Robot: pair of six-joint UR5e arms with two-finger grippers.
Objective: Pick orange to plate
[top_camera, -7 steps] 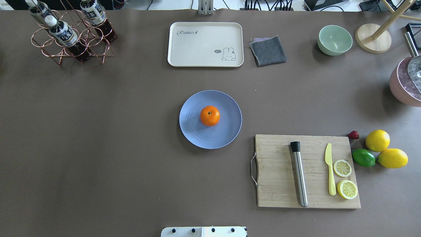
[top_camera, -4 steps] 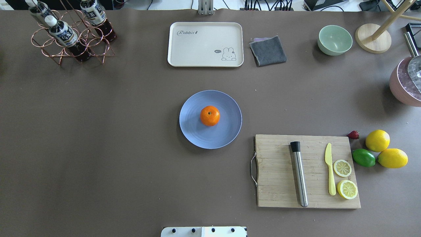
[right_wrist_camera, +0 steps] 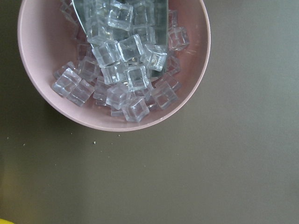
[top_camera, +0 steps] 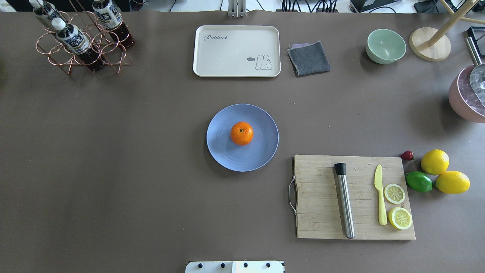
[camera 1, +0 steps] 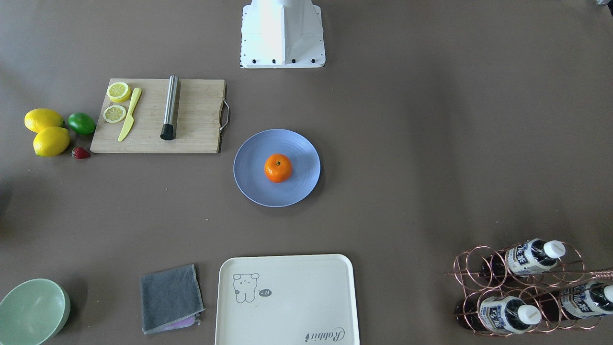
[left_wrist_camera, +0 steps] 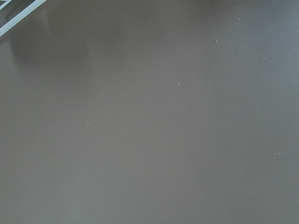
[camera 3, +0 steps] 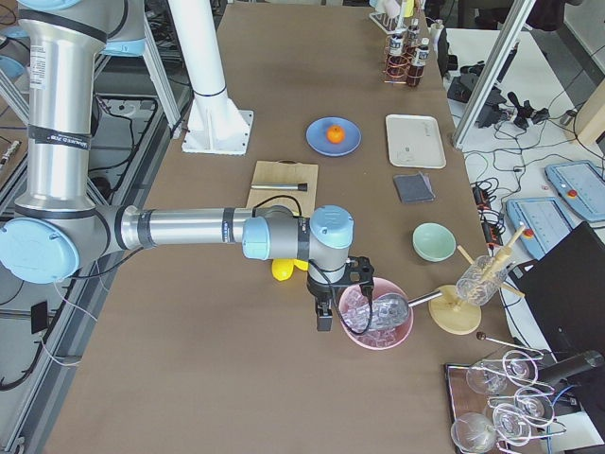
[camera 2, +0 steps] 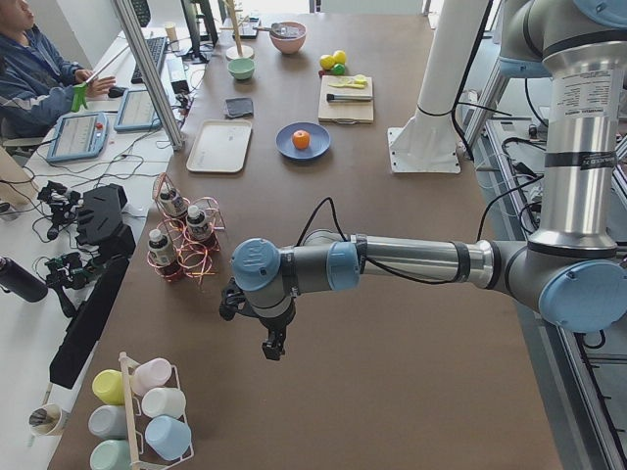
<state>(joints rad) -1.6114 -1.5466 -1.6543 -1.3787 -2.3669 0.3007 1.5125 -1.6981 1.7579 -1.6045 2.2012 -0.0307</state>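
The orange (top_camera: 241,133) rests near the middle of the pale-blue plate (top_camera: 261,155) at the table's centre; the front-facing view shows the same orange (camera 1: 278,168) on the plate (camera 1: 254,187). No gripper touches either. The left gripper (camera 2: 272,350) hangs over bare table at the far left end, shown only in the exterior left view, so I cannot tell its state. The right gripper (camera 3: 324,320) hangs beside the pink ice bowl (camera 3: 376,317) at the far right end, and its state cannot be told either.
A cutting board (top_camera: 322,212) with a steel muddler (top_camera: 344,201), yellow knife (top_camera: 380,195) and lemon slices lies right of the plate. Lemons (top_camera: 435,162), a lime (top_camera: 418,181) and a strawberry sit beyond it. A cream tray (top_camera: 237,51), grey cloth (top_camera: 308,58), green bowl (top_camera: 385,46) and bottle rack (top_camera: 81,41) line the far edge.
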